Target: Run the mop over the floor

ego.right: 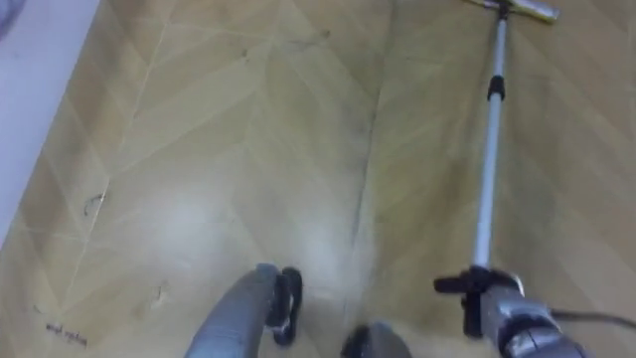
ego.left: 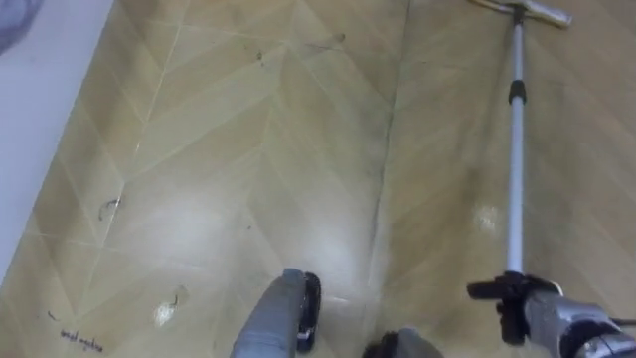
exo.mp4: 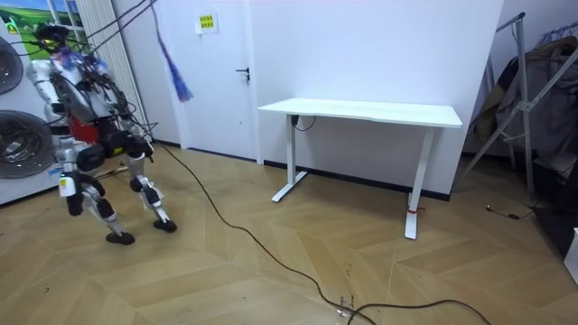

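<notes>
Over at the room view's left, stands bent forward on the wood floor (exo.mp4: 271, 271) with legs apart, just before two round washer drums (exo.mp4: 23, 149) and well apart from the white desk (exo.mp4: 361, 112) against the back wall. Shows a white door (exo.mp4: 221, 72) between those two, and a leaning rack (exo.mp4: 533, 99) hung with clothes at the room view's right edge.

Looks down at herringbone boards in the eye views, with a white wall strip (ego.left: 40, 109) running along the floor's left edge. Grips the mop (ego.left: 515, 169) with the right hand (ego.left: 517, 303) at the lower right corner of the floor in view: dark fingers (ego.left: 487, 290) clenched round the near end of the silver pole. Holds that pole almost straight up the view, past a black collar (ego.left: 516, 91) on its upper part, to the flat mop head (ego.left: 532, 12) set down on the boards at the upper right corner. Has the left foot (ego.left: 310, 303) low at the bottom middle, at the end of a grey leg, well to the left of the pole and apart from it; cannot tell whether the left hand, out of the eye views, is released or clenched. Picks out small scuffs (ego.left: 109, 207) on the boards near the left edge, a pale sheen (ego.left: 199, 224) at the middle, and a dark seam (ego.left: 386, 169) running down the floor left of the pole.
</notes>
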Tool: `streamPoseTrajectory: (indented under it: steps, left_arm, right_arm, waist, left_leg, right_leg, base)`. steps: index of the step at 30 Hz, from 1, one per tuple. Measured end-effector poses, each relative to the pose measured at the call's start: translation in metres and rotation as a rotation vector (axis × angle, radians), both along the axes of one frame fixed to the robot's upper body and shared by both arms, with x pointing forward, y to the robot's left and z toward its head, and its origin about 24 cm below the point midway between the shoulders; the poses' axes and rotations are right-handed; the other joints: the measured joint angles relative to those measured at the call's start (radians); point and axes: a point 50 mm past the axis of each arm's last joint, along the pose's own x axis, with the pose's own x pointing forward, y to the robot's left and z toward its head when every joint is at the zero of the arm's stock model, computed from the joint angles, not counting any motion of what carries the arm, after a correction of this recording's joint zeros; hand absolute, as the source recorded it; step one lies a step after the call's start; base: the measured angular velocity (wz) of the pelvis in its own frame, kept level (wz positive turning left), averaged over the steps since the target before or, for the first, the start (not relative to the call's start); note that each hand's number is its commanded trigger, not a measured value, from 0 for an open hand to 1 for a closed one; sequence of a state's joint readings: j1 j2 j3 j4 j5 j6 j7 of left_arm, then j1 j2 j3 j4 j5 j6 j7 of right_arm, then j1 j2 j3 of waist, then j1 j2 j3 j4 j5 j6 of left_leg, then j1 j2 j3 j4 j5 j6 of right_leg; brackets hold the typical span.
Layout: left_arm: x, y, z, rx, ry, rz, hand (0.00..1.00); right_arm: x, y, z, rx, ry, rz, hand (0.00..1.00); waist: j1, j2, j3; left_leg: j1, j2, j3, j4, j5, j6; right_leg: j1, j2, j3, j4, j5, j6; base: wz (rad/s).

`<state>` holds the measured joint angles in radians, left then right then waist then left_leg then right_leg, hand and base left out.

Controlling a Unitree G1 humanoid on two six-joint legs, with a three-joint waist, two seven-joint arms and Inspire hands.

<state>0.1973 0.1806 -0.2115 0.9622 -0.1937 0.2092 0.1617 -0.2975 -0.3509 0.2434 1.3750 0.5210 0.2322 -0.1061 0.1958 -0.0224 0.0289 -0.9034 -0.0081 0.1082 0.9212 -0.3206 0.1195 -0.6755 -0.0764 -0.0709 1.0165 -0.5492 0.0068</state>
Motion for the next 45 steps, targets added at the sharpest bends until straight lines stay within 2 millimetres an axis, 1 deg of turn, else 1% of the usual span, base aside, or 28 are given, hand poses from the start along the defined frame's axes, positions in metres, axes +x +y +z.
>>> streamPoseTrajectory:
  steps: [1, 2, 3, 4, 6, 8, 10, 11, 12, 13, 14, 16, 17, 18, 19, 20, 21, 22, 23, 24, 25, 26, 28, 30, 33, 35, 39, 45]
  left_arm:
    - [0.004, -0.001, 0.000, 0.001, -0.011, -0.012, 0.00]
    - [0.010, -0.003, 0.001, 0.002, -0.032, -0.033, 0.00]
    - [0.015, -0.004, 0.002, 0.001, -0.054, -0.036, 0.00]
    - [0.017, -0.004, 0.002, 0.004, -0.061, -0.038, 0.00]
    - [0.020, -0.003, 0.003, 0.024, -0.074, -0.055, 0.00]
    - [0.022, -0.002, 0.003, 0.041, -0.073, -0.072, 0.00]
    - [0.023, -0.005, 0.002, 0.037, -0.069, -0.080, 0.00]
    - [0.021, -0.008, 0.001, 0.030, -0.061, -0.084, 0.00]
    - [0.017, -0.010, 0.000, 0.024, -0.045, -0.079, 0.00]
    - [0.014, -0.012, -0.001, 0.020, -0.036, -0.076, 0.00]
    - [0.009, -0.014, -0.002, 0.011, -0.020, -0.064, 0.00]
    - [0.009, -0.014, -0.002, 0.013, -0.011, -0.059, 0.00]
    - [0.010, -0.013, -0.001, 0.016, -0.014, -0.055, 0.00]
    - [0.009, -0.013, -0.001, 0.010, -0.015, -0.035, 0.00]
    - [0.008, -0.011, -0.001, 0.010, -0.015, -0.028, 0.00]
    - [0.004, -0.010, 0.000, 0.012, -0.017, -0.026, 0.00]
    - [0.004, -0.007, 0.001, 0.017, -0.025, -0.028, 0.00]
    - [0.004, -0.006, 0.002, 0.020, -0.028, -0.029, 0.00]
    - [0.002, -0.004, 0.002, 0.025, -0.027, -0.025, 0.00]
    - [-0.004, -0.003, 0.001, 0.025, -0.013, -0.017, 0.00]
    - [-0.007, -0.003, 0.001, 0.023, -0.006, -0.017, 0.00]
    - [-0.011, -0.003, 0.001, 0.021, 0.004, -0.014, 0.00]
    - [-0.009, -0.001, 0.000, 0.022, 0.005, -0.009, 0.00]
    - [0.000, 0.001, 0.001, 0.028, -0.011, -0.005, 0.00]
    - [0.013, 0.001, 0.001, 0.042, -0.020, -0.015, 0.00]
    - [0.016, 0.005, 0.001, 0.056, -0.023, 0.002, 0.00]
    - [0.017, 0.006, 0.001, 0.079, -0.022, 0.020, 0.00]
    - [0.001, 0.014, 0.000, 0.102, 0.026, 0.033, 0.00]
  right_arm:
    - [-0.014, -0.005, -0.003, -0.010, 0.036, -0.010, 1.00]
    - [-0.042, -0.015, -0.008, -0.042, 0.115, -0.029, 1.00]
    - [-0.072, -0.022, -0.012, -0.075, 0.195, -0.044, 1.00]
    - [-0.085, -0.023, -0.014, -0.087, 0.229, -0.050, 1.00]
    - [-0.113, -0.013, -0.022, -0.110, 0.310, -0.044, 1.00]
    - [-0.123, 0.005, -0.030, -0.088, 0.337, -0.041, 1.00]
    - [-0.125, 0.020, -0.036, -0.057, 0.340, -0.044, 1.00]
    - [-0.125, 0.026, -0.038, -0.046, 0.341, -0.046, 1.00]
    - [-0.125, 0.029, -0.039, -0.039, 0.341, -0.051, 1.00]
    - [-0.123, 0.029, -0.039, -0.037, 0.340, -0.055, 1.00]
    - [-0.113, 0.028, -0.038, -0.041, 0.317, -0.055, 1.00]
    - [-0.094, 0.026, -0.034, -0.043, 0.281, -0.067, 1.00]
    - [-0.076, 0.022, -0.030, -0.050, 0.241, -0.069, 1.00]
    - [-0.056, 0.017, -0.024, -0.055, 0.194, -0.076, 1.00]
    - [-0.044, 0.016, -0.020, -0.059, 0.166, -0.069, 1.00]
    - [-0.019, 0.013, -0.011, -0.070, 0.099, -0.053, 1.00]
    - [0.000, 0.010, -0.003, -0.073, 0.031, -0.042, 1.00]
    - [0.008, 0.010, 0.000, -0.071, 0.001, -0.038, 1.00]
    - [0.021, 0.010, 0.005, -0.066, -0.050, -0.027, 1.00]
    - [0.025, 0.012, 0.006, -0.052, -0.083, -0.017, 1.00]
    - [0.024, 0.013, 0.005, -0.044, -0.085, -0.014, 1.00]
    - [0.019, 0.014, 0.002, -0.029, -0.074, -0.016, 1.00]
    - [0.002, 0.013, -0.004, -0.017, -0.041, -0.021, 1.00]
    - [-0.034, 0.006, -0.015, -0.027, 0.047, -0.030, 1.00]
    - [-0.075, 0.001, -0.023, -0.079, 0.185, 0.015, 1.00]
    - [-0.086, 0.006, -0.027, -0.095, 0.237, 0.057, 1.00]
    - [-0.105, 0.023, -0.036, -0.070, 0.309, 0.122, 1.00]
    - [-0.127, 0.024, -0.038, -0.046, 0.395, 0.199, 1.00]
  waist:
    - [-0.002, 0.003, -0.0009]
    - [-0.015, 0.019, -0.0027]
    - [-0.028, 0.040, -0.0079]
    - [-0.034, 0.051, -0.0123]
    - [-0.078, 0.090, -0.0131]
    - [-0.102, 0.096, -0.0143]
    - [-0.112, 0.091, -0.0133]
    - [-0.112, 0.091, -0.0131]
    - [-0.111, 0.090, -0.0122]
    - [-0.109, 0.085, -0.0095]
    - [-0.107, 0.086, -0.0114]
    - [-0.108, 0.078, -0.0110]
    - [-0.108, 0.072, -0.0085]
    - [-0.105, 0.061, -0.0079]
    - [-0.099, 0.049, -0.0073]
    - [-0.080, 0.032, -0.0076]
    - [-0.068, 0.021, -0.0045]
    - [-0.056, 0.012, -0.0002]
    - [-0.033, 0.011, -0.0017]
    - [-0.026, 0.007, -0.0017]
    - [-0.026, 0.007, -0.0019]
    - [-0.025, 0.008, -0.0035]
    - [-0.030, 0.019, -0.0026]
    - [-0.033, 0.032, -0.0038]
    - [-0.048, 0.061, -0.0076]
    - [-0.064, 0.071, -0.0101]
    - [-0.102, 0.052, -0.0056]
    - [-0.141, 0.007, -0.0179]
  left_leg:
    - [0.010, -0.015, 0.001, 0.001, -0.011, 0.008]
    - [0.028, -0.043, -0.004, 0.003, -0.032, 0.024]
    - [0.046, -0.061, -0.016, 0.009, -0.054, 0.037]
    - [0.054, -0.068, -0.025, 0.009, -0.067, 0.038]
    - [0.084, -0.078, -0.059, 0.002, -0.093, 0.044]
    - [0.111, -0.077, -0.063, -0.017, -0.105, 0.040]
    - [0.149, -0.078, -0.063, -0.040, -0.114, 0.034]
    - [0.179, -0.078, -0.062, -0.045, -0.132, 0.028]
    - [0.208, -0.078, -0.064, -0.040, -0.155, 0.021]
    - [0.219, -0.077, -0.067, -0.035, -0.165, 0.015]
    - [0.233, -0.074, -0.073, -0.029, -0.182, 0.003]
    - [0.237, -0.072, -0.075, -0.004, -0.195, -0.017]
    - [0.222, -0.067, -0.066, 0.040, -0.191, -0.029]
    - [0.192, -0.049, -0.043, 0.111, -0.169, -0.068]
    - [0.178, -0.034, -0.021, 0.142, -0.153, -0.095]
    - [0.144, -0.015, -0.009, 0.190, -0.129, -0.122]
    - [0.100, 0.005, -0.011, 0.171, -0.132, -0.124]
    - [0.080, 0.017, -0.011, 0.138, -0.131, -0.124]
    - [0.053, 0.032, -0.026, 0.042, -0.120, -0.122]
    - [0.050, 0.033, -0.036, -0.022, -0.057, -0.108]
    - [0.063, 0.033, -0.039, -0.040, -0.033, -0.103]
    - [0.100, 0.035, -0.038, -0.067, -0.003, -0.077]
    - [0.135, 0.031, -0.046, -0.082, -0.012, -0.061]
    - [0.182, 0.021, -0.043, -0.095, -0.028, -0.032]
    - [0.250, 0.010, -0.037, -0.129, -0.037, -0.011]
    - [0.293, 0.009, -0.029, -0.164, -0.037, -0.005]
    - [0.453, -0.003, -0.001, -0.305, -0.012, -0.006]
    - [0.684, -0.019, 0.005, -0.504, 0.040, -0.030]
  right_leg:
    - [-0.005, -0.012, 0.004, 0.033, 0.016, 0.009]
    - [-0.020, -0.029, 0.019, 0.104, 0.063, 0.023]
    - [-0.050, -0.026, 0.044, 0.185, 0.135, 0.027]
    - [-0.068, -0.025, 0.047, 0.213, 0.159, 0.029]
    - [-0.160, 0.002, 0.045, 0.224, 0.160, 0.033]
    - [-0.224, 0.029, 0.044, 0.121, 0.163, 0.032]
    - [-0.242, 0.040, 0.034, -0.063, 0.190, 0.005]
    - [-0.227, 0.044, 0.022, -0.156, 0.227, -0.013]
    - [-0.209, 0.045, 0.014, -0.185, 0.254, -0.030]
    - [-0.197, 0.047, 0.011, -0.183, 0.259, -0.035]
    - [-0.178, 0.043, -0.005, -0.177, 0.267, -0.049]
    - [-0.174, 0.032, -0.023, -0.143, 0.250, -0.079]
    - [-0.175, 0.030, -0.026, -0.117, 0.224, -0.081]
    - [-0.178, 0.036, -0.018, -0.095, 0.199, -0.071]
    - [-0.182, 0.040, -0.010, -0.088, 0.193, -0.073]
    - [-0.182, 0.050, 0.002, -0.090, 0.193, -0.077]
    - [-0.180, 0.058, 0.005, -0.099, 0.199, -0.082]
    - [-0.177, 0.066, 0.010, -0.104, 0.206, -0.090]
    - [-0.163, 0.078, 0.011, -0.121, 0.212, -0.091]
    - [-0.135, 0.079, 0.011, -0.135, 0.209, -0.084]
    - [-0.116, 0.079, 0.011, -0.146, 0.209, -0.077]
    - [-0.080, 0.078, 0.011, -0.169, 0.212, -0.063]
    - [-0.029, 0.073, -0.005, -0.208, 0.216, -0.053]
    - [0.025, 0.057, -0.016, -0.230, 0.209, -0.037]
    - [0.098, 0.056, -0.012, -0.277, 0.212, -0.015]
    - [0.141, 0.053, -0.014, -0.315, 0.222, -0.006]
    - [0.274, 0.041, -0.019, -0.444, 0.257, 0.000]
    - [0.487, 0.038, -0.045, -0.612, 0.288, -0.012]
  base:
    - [0.49]
    - [0.51]
    - [0.47]
    - [0.28]
    - [0.13]
    - [0.00]
    - [-0.07]
    - [0.00]
    - [0.00]
    - [0.00]
    - [0.06]
    - [0.21]
    - [0.30]
    - [0.19]
    - [-0.12]
    - [-0.20]
    - [-0.20]
    - [-0.20]
    - [-0.22]
    - [-0.17]
    - [0.00]
    - [0.05]
    - [0.10]
    - [0.12]
    - [-0.05]
    - [-0.17]
    - [-0.20]
    - [-0.01]
